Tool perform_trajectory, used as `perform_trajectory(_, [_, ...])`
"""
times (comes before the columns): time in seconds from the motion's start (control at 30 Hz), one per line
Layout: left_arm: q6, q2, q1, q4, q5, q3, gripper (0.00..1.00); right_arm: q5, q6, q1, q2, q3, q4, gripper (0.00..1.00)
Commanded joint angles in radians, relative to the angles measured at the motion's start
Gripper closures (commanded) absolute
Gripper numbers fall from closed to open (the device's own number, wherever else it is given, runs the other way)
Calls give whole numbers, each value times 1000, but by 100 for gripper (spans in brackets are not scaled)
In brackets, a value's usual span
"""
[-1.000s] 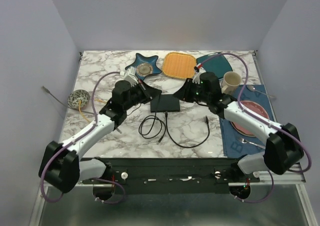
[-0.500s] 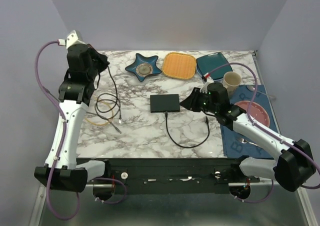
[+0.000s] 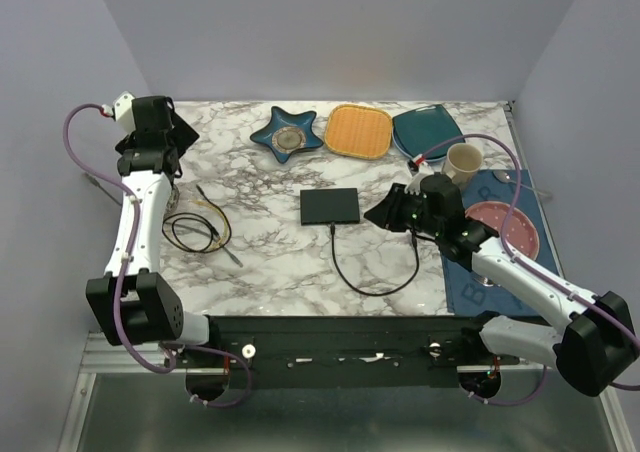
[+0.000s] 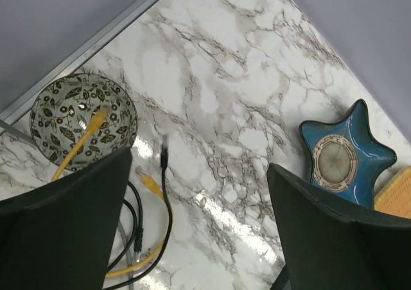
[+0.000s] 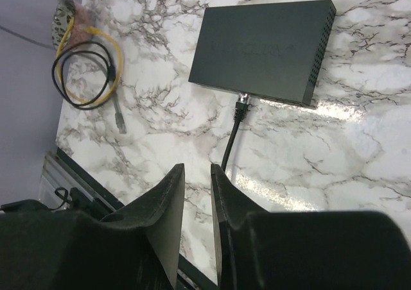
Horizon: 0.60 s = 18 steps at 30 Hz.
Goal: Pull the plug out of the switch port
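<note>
Two end effectors share this surface, and neither has hold of anything. At far left, the left end effector hangs high over the rear corner with its fingers spread wide and nothing between them. Below it sits a leaf-patterned bowl with a yellow cable trailing out of it. Just beside the bowl lies a loose coil of black and yellow cable, its connectors free on the marble. Further right is a blue star-shaped dish. The switch lies flat near the middle of the surface, well apart from that coil. One black plug is still seated in a port on its near edge, and its black cable loops away toward the front. Even so, the pull looks done: the unplugged black cable has been laid aside at the left, and the left end effector has let go of it. The right end effector hovers just right of the switch with its fingers only a narrow slit apart and bare marble showing through; the cable runs close past one fingertip but is not between them. A cream mug and a pink plate stand at far right. No brand or label can be read; the switch's top may carry a faint mark, too dim to make out.
</note>
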Motion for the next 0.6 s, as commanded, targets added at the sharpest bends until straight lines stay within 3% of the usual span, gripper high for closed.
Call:
perform_trajectory(0.0, [-16, -126, 1, 92, 76, -29, 1, 32, -33, 0, 15, 16, -4, 69])
perform_trajectory(0.1, [-47, -155, -25, 107, 136, -78, 1, 28, -38, 0, 50, 40, -1, 69])
perform_trajectory(0.2, [-82, -178, -158, 107, 124, -148, 1, 31, -41, 3, 78, 62, 3, 69])
perform_trajectory(0.23, [-96, -181, -257, 103, 64, -179, 1, 32, -44, 3, 81, 66, 3, 69])
perform_trajectory(0.33, [-185, -186, -371, 109, 41, -234, 1, 44, -55, 9, 84, 77, -1, 69])
perform_trajectory(0.43, [-288, -187, -437, 127, 103, -259, 1, 54, -61, 14, 72, 77, -12, 69])
perform_trajectory(0.57, [-317, -213, -473, 289, 368, -322, 1, 71, -64, 14, 38, 71, -24, 69])
